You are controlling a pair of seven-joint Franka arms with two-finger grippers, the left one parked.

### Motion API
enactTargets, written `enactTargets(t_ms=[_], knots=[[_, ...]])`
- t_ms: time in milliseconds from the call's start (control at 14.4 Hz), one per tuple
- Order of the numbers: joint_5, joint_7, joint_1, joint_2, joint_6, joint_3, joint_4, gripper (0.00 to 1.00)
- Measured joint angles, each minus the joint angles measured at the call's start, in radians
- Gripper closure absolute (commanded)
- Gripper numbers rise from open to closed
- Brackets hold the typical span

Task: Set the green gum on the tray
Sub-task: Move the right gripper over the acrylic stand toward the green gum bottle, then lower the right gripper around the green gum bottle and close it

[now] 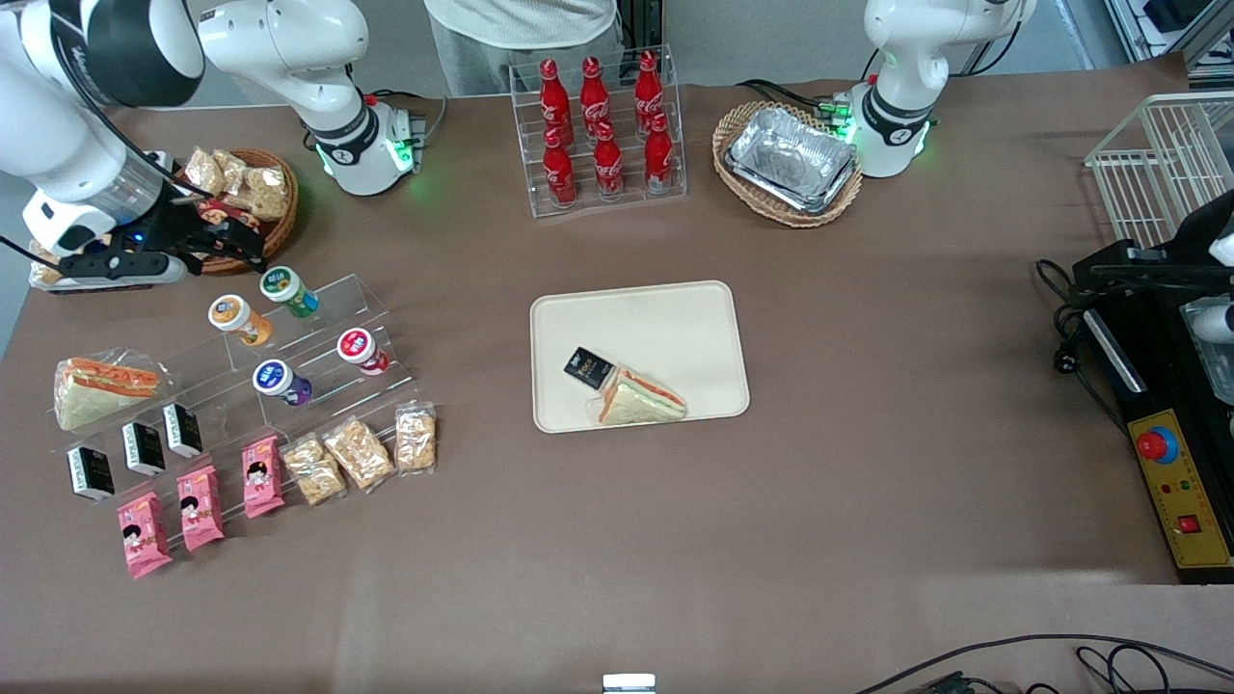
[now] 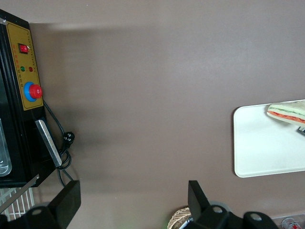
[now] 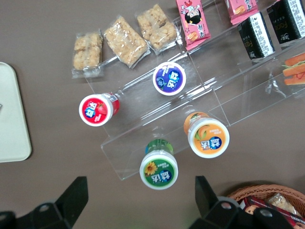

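Note:
The green gum [image 1: 287, 289] [image 3: 158, 170] is a small bottle with a white-rimmed green lid. It lies on the top step of a clear acrylic stand [image 1: 318, 333], toward the working arm's end of the table. My gripper [image 1: 236, 246] [image 3: 141, 198] hangs open above the stand's top edge, a little farther from the front camera than the green gum. Nothing is between its fingers [image 3: 76, 195]. The cream tray [image 1: 675, 318] [image 3: 12, 119] lies mid-table and holds a sandwich [image 1: 641, 397] and a black packet [image 1: 588, 367].
On the stand beside the green gum lie an orange bottle [image 1: 238, 318], a purple one [image 1: 280, 381] and a red one [image 1: 362, 349]. Snack packets fill the lower steps, and a sandwich lies on the top one. A wicker basket [image 1: 246, 202] sits under the arm. A cola rack [image 1: 603, 125] and a foil tray [image 1: 791, 159] stand farther back.

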Motion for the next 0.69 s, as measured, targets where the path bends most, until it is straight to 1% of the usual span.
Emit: enactTargets(t_ms=[278,694], knots=[[-0.027,0.000,0.000,0.000,0.075,-0.001,-0.069,0.00],[-0.030,0.000,-0.002,0.001,0.129,-0.008,-0.156,0.02]])
